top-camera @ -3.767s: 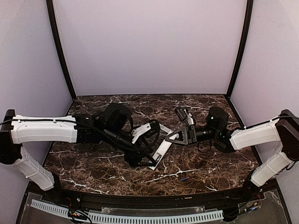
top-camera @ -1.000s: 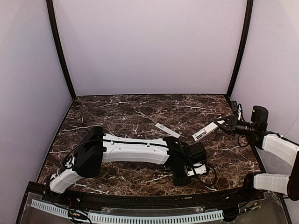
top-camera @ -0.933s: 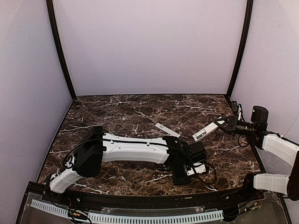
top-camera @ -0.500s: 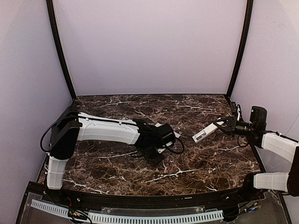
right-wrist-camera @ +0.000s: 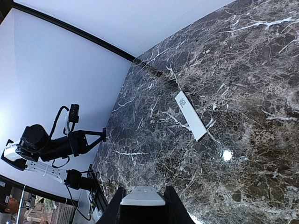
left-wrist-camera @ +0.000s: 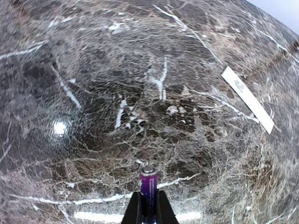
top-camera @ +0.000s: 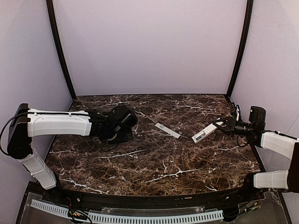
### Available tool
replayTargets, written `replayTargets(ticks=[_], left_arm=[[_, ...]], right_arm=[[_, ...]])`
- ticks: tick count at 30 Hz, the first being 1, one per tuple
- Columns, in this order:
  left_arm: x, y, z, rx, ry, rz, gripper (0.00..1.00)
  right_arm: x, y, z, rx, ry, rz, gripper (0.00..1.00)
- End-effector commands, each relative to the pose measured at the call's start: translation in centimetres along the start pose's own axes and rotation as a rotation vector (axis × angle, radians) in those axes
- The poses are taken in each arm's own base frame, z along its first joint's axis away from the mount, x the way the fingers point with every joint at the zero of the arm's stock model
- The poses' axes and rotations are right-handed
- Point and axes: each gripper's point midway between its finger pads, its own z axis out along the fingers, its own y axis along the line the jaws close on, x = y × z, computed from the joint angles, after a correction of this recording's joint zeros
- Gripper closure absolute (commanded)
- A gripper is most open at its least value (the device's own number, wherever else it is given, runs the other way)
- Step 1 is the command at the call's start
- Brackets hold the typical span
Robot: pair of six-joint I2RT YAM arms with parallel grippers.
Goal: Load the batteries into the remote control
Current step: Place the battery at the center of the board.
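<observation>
Left wrist view showed the left gripper [left-wrist-camera: 148, 212] clamped on a purple battery [left-wrist-camera: 148, 183] above the counter [left-wrist-camera: 93, 70]; the right gripper [top-camera: 225, 125] gripped the remote control [top-camera: 205, 132] aloft, likely presenting it for loading.

Dark brown marble table [top-camera: 154, 158] with white veins, plain pale lilac walls [top-camera: 149, 46] at back and both sides, black corner posts [top-camera: 60, 51], small bright light glare [left-wrist-camera: 59, 127] on the table

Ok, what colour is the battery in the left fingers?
Purple battery, silver cap; best in the left wrist view.
</observation>
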Motion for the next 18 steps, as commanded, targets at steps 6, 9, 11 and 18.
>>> replayTargets(ticks=[6, 9, 11, 18], left_arm=[[1.5, 4.0, 1.4, -0.010, 0.050, -0.536, 1.00], [2.3, 4.2, 2.2, -0.011, 0.092, -0.580, 1.00], [3.2, 4.1, 2.8, -0.019, 0.146, -0.605, 0.99], [6.0, 5.0, 4.7, -0.086, 0.251, -0.697, 0.98]], right_arm=[[-0.9, 1.2, -0.3, -0.028, -0.018, -0.052, 1.00], [-0.9, 1.0, -0.2, -0.024, -0.018, -0.047, 1.00], [-0.9, 0.9, -0.2, -0.021, -0.017, -0.043, 1.00], [-1.0, 0.7, -0.1, -0.017, -0.016, -0.037, 1.00]])
